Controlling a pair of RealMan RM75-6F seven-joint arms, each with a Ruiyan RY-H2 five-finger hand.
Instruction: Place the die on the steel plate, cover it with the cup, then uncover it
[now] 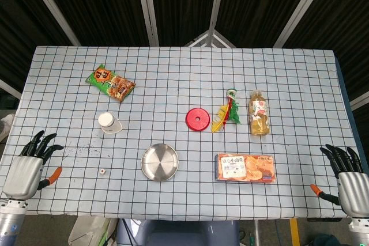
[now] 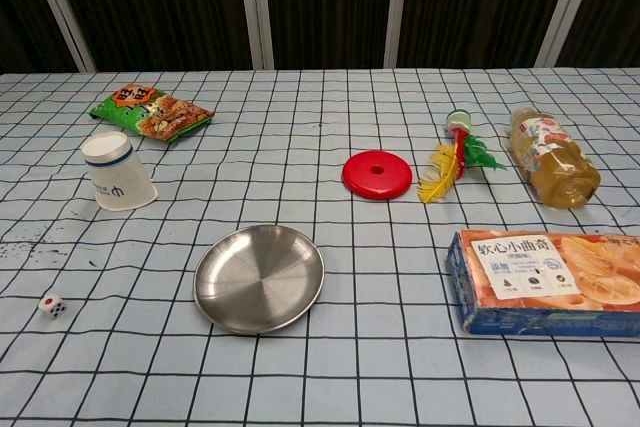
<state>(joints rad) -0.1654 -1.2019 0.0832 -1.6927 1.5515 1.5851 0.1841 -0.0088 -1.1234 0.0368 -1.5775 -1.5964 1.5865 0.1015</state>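
Flanking near edge: hands (image 1: 26,171) (image 1: 350,180) apart

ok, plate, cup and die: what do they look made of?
Plate: metal, likely steel, with a brushed, shiny grey finish that catches soft reflections.
Cup: looks like paper, matte white with a small printed mark; could be thin plastic. It stands upside down.
Die: small white cube with dark and red pips, probably hard plastic; too small to be sure.
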